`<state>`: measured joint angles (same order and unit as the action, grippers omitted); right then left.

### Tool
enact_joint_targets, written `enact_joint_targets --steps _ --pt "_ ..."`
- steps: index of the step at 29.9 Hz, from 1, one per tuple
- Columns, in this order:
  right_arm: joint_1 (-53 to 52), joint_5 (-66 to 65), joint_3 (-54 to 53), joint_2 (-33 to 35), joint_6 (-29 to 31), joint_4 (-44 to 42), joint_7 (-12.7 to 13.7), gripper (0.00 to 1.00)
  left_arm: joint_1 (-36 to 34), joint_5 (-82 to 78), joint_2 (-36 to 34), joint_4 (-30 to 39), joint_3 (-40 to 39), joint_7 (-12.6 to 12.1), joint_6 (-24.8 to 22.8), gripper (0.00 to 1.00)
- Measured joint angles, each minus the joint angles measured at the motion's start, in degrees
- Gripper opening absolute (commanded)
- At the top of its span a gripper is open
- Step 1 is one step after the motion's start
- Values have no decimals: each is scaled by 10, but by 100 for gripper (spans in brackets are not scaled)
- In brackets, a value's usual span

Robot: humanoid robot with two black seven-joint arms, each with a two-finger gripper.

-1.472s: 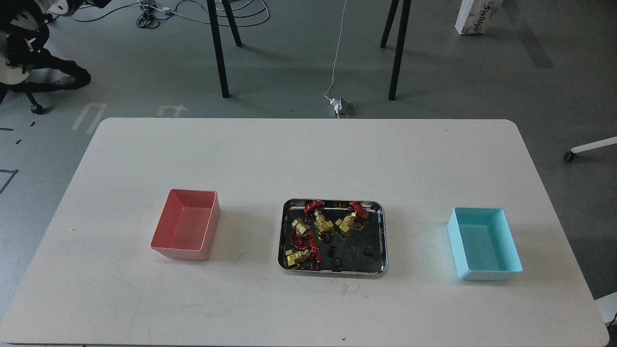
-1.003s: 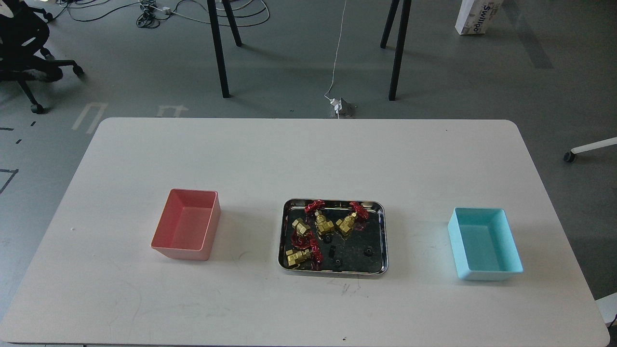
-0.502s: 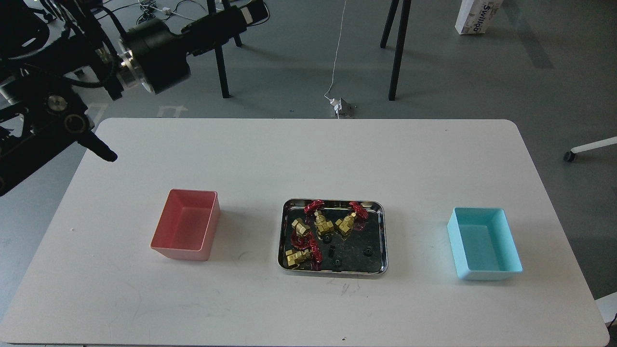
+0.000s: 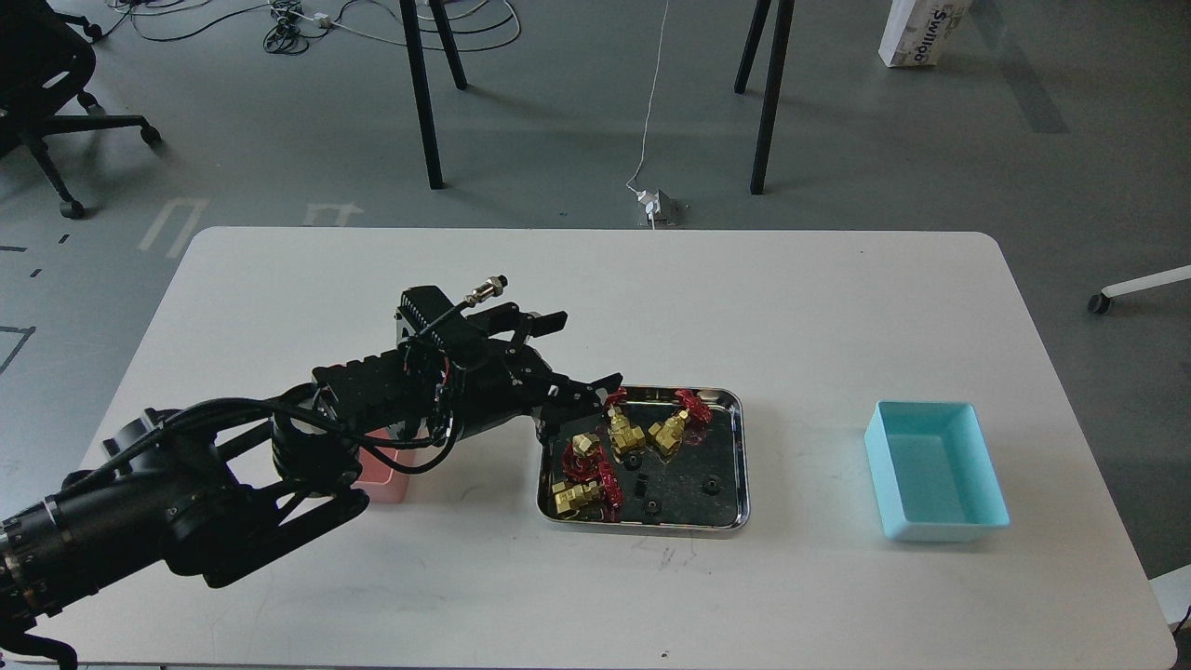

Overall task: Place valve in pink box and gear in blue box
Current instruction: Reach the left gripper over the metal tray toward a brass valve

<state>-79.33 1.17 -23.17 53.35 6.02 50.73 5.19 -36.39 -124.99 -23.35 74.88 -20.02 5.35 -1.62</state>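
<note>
Several brass valves with red handwheels lie in the left half of a steel tray [image 4: 738, 465]; one valve [image 4: 582, 447] is nearest my gripper. Tiny black gears lie among them, such as one gear [image 4: 710, 485] at the tray's right. My left gripper [image 4: 582, 354] is open and empty, still well above the tray's far left corner. My left arm covers most of the pink box [image 4: 386, 482]; only its near right corner shows. The blue box [image 4: 935, 470] stands empty on the right. My right gripper is out of view.
The white table [image 4: 595, 596] has rounded corners. Beyond its far edge are black stand legs [image 4: 423, 102], cables and an office chair [image 4: 46, 84] on the floor.
</note>
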Motion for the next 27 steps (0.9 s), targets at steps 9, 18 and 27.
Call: enact_joint_targets --steps 9,18,27 --pt "5 -2 1 -3 0 0 0 99 46 0 47 -52 -2 0 0 98" --pt "8 -2 1 -6 -1 -2 0 99 53 0 86 -102 0 4 1 97" --pt "6 -3 1 -12 0 -5 -2 99 55 0 111 -147 1 7 1 89"
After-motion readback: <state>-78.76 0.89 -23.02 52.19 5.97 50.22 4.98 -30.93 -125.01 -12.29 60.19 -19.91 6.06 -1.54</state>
